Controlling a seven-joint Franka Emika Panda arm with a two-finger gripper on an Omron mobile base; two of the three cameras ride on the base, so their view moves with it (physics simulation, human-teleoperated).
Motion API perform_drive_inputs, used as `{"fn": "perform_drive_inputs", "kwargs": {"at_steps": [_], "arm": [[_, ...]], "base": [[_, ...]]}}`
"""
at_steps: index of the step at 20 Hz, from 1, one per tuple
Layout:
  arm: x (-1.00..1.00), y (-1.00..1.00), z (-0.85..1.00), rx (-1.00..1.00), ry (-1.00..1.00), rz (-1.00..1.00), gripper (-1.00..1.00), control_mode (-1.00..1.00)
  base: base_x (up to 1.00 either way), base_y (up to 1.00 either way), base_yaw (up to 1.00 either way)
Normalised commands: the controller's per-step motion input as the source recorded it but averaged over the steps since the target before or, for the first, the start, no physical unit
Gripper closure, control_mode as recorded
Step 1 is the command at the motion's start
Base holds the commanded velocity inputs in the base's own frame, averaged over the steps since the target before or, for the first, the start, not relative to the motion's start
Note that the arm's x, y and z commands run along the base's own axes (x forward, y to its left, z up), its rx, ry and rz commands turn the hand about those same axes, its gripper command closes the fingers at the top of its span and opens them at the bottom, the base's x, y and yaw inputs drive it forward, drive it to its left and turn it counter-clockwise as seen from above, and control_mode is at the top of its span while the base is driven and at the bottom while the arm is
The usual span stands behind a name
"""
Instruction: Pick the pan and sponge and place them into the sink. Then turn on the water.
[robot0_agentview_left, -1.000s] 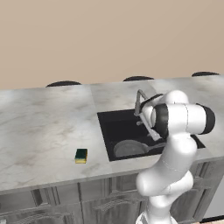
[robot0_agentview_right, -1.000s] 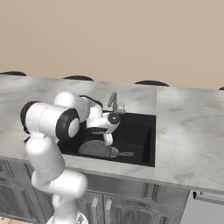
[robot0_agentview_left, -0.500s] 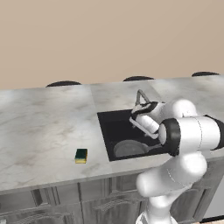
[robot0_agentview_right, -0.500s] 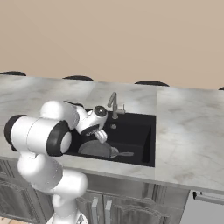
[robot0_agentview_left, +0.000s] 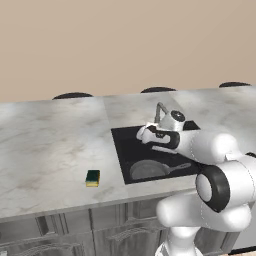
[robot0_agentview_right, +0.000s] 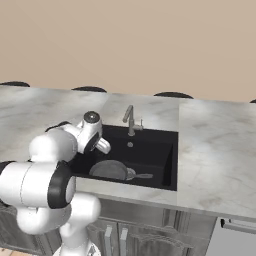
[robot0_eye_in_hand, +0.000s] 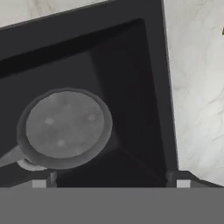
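Tool (robot0_eye_in_hand: 109, 178) wide open, empty (above pan (robot0_eye_in_hand: 64, 127)) — untouching

I stand in a kitchen. A long grey marble countertop (robot0_agentview_left: 50, 150) stretches before me, and a large rectangular matte black sink (robot0_agentview_right: 155, 152) is set into it, with a slim brushed-metal faucet (robot0_agentview_right: 130, 119) at its far edge. Below the counter run grey panelled cabinet doors (robot0_agentview_left: 70, 235) with bar handles. A round dark grey frying pan (robot0_agentview_right: 111, 170) lies in the basin, and a small green-and-yellow sponge (robot0_agentview_left: 92, 178) sits on the marble to the left. Dark round stool tops (robot0_agentview_left: 73, 95) peek over the far side, against a plain beige wall (robot0_agentview_left: 125, 45).
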Motion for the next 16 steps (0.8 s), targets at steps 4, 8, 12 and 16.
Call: {"fn": "perform_drive_inputs", "kwargs": {"at_steps": [4, 8, 12, 16], "arm": [[0.0, 0.29, 0.6, -0.07, 0.0, 0.13, -1.0, -1.0], [-0.08, 0.38, 0.24, -0.04, 0.0, 0.16, -1.0, -1.0], [-0.27, 0.39, 0.28, -0.02, 0.0, 0.17, -1.0, -1.0], [-0.31, 0.42, 0.18, -0.01, 0.0, 0.18, -1.0, -1.0]], "base": [[0.0, 0.0, 0.0], [0.0, 0.0, 0.0], [0.0, 0.0, 0.0], [0.0, 0.0, 0.0]]}}
